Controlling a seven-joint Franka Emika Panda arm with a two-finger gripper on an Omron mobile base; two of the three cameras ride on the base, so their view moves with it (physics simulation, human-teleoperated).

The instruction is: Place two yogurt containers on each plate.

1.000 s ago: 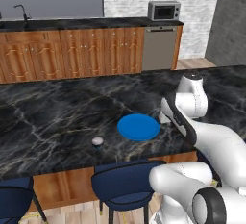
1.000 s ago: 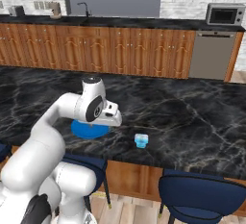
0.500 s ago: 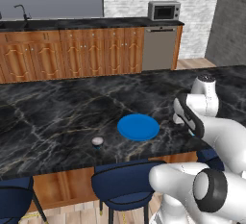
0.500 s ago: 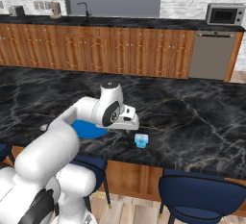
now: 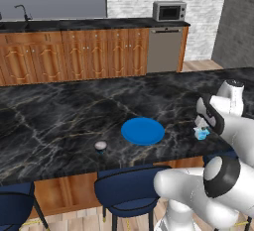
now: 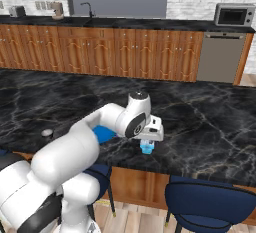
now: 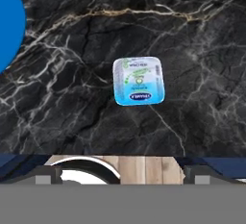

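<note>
Pale-blue yogurt container (image 7: 138, 81) on marble counter (image 7: 192, 35) | lid print unreadable | end effector (image 6: 150, 136) above, spread undeterminable

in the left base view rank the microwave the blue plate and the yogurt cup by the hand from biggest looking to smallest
1. Blue plate, widest as it looks.
2. Microwave, somewhat smaller in the picture, but it stands much farther back, so its true size is unsure.
3. Yogurt cup, clearly smallest.

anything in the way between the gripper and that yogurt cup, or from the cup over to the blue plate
Nothing visible. The gripper hangs above the yogurt cup with bare counter around it, and the stretch of counter between the cup and the blue plate is bare too.
</note>
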